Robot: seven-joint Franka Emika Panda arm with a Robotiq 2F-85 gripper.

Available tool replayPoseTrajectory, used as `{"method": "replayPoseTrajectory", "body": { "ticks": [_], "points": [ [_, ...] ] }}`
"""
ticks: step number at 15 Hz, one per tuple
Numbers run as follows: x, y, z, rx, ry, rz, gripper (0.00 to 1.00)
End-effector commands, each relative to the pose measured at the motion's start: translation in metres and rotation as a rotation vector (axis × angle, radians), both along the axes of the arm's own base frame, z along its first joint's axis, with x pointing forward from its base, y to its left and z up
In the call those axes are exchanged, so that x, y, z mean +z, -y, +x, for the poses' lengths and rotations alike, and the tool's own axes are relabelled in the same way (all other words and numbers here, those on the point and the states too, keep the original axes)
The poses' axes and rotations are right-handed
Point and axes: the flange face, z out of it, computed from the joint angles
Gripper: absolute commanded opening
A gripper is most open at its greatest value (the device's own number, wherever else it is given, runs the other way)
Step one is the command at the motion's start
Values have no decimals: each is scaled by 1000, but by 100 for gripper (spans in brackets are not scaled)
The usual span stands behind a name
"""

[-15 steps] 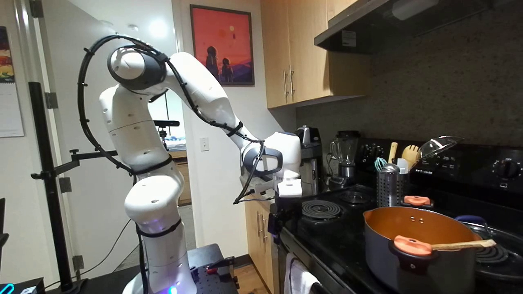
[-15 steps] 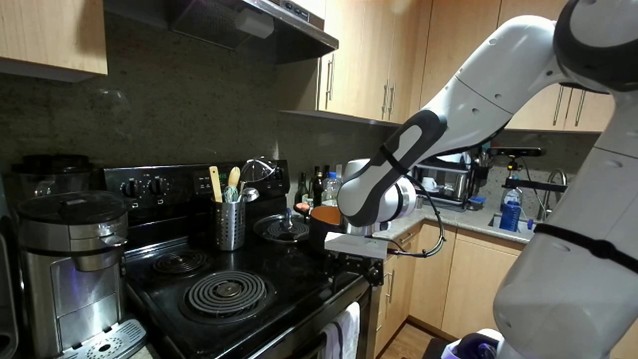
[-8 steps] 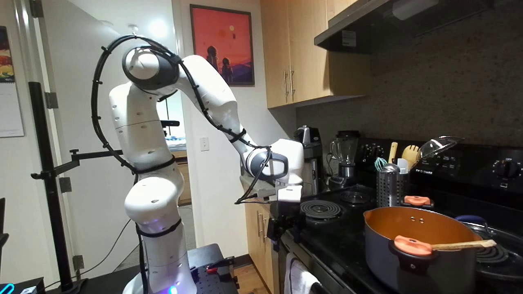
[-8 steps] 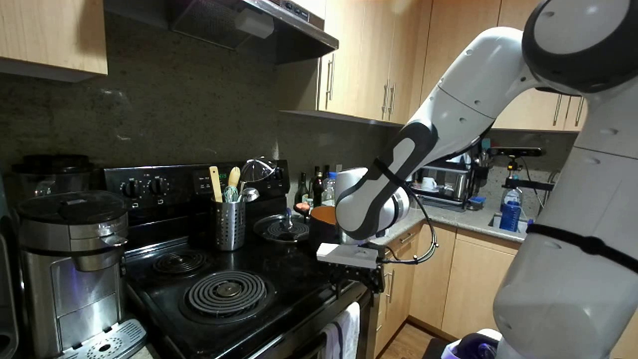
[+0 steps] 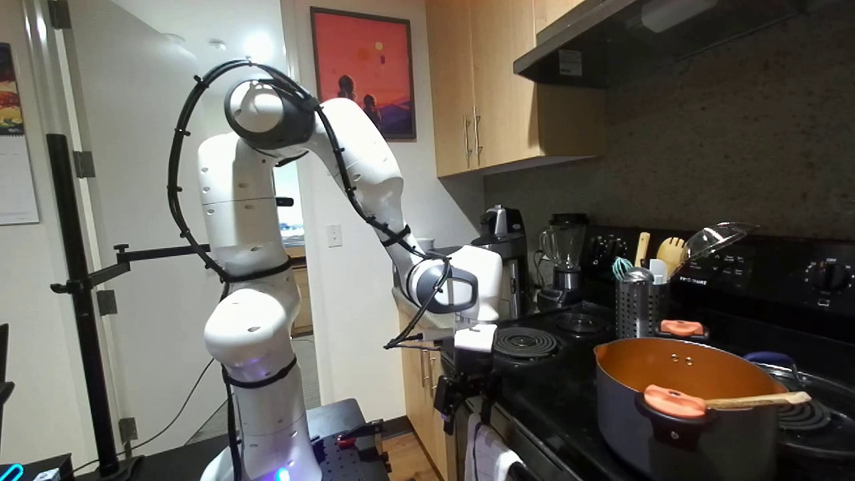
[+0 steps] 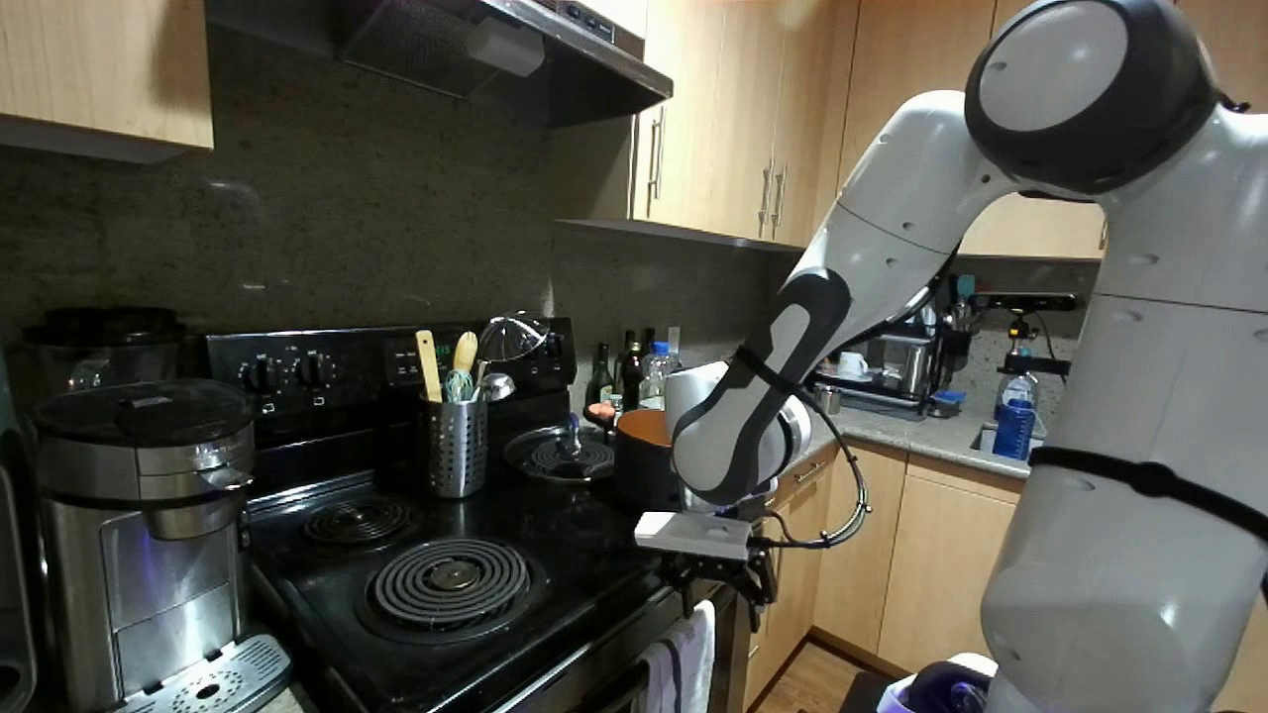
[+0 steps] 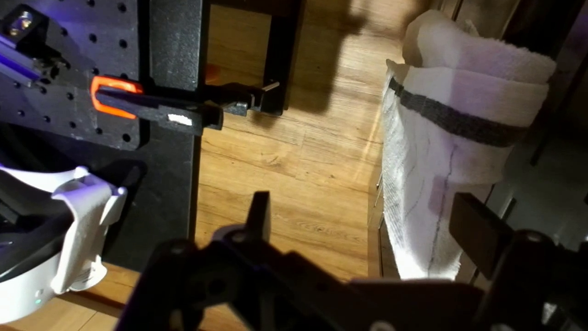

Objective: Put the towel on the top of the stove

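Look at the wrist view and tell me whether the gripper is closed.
No, the gripper is open, its fingers wide apart with wooden floor showing between.

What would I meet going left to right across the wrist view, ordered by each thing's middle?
White curved plastic device, black clamp with an orange loop, broad stretch of light-brown wooden floor, white cloth towel with a dark stripe. The open black gripper overlaps the floor and towel, so its place is left out.

The black stovetop [image 6: 580, 555] bears a grey pot [image 5: 731, 441], a perforated utensil holder [image 6: 458, 448] and a glass lid [image 6: 563, 458].
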Motion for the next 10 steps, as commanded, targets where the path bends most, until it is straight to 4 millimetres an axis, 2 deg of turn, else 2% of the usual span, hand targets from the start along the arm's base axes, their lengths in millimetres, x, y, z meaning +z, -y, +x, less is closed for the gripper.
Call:
{"method": "replayPoseTrajectory", "body": {
  "ticks": [1,10],
  "points": [
    [-9,3,7,1,46,-17,100],
    [-35,3,14,15,124,-1,100]
  ]
}}
